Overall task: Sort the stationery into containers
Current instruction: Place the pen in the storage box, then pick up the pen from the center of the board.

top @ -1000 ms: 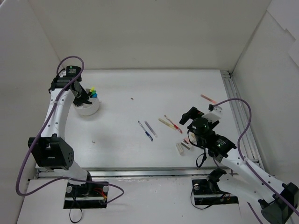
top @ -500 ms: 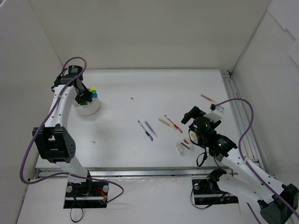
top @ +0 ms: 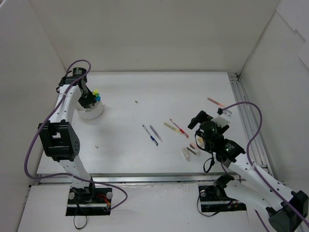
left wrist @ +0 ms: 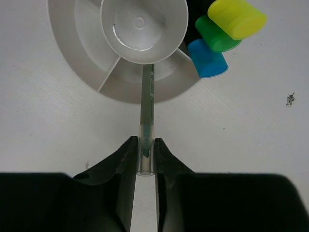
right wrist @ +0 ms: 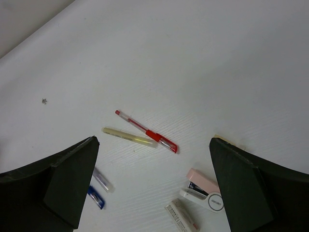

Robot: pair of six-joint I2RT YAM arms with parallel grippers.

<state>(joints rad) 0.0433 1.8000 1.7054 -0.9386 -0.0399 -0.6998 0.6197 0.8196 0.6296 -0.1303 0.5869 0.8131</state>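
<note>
White round tub (left wrist: 72,53) sits at the left rear of the table (top: 125,145); left gripper (left wrist: 146,159) clamped on a thin green pen (left wrist: 147,96) whose far end reaches into an outer compartment; right gripper (right wrist: 153,140), spread wide, hangs above a red pen (right wrist: 146,131) and beige stick (right wrist: 128,137)

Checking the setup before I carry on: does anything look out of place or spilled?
Nothing spilled or damaged. One red stick lies alone near the right rail, apart from the rest. A dark speck lies beside the tub.
</note>
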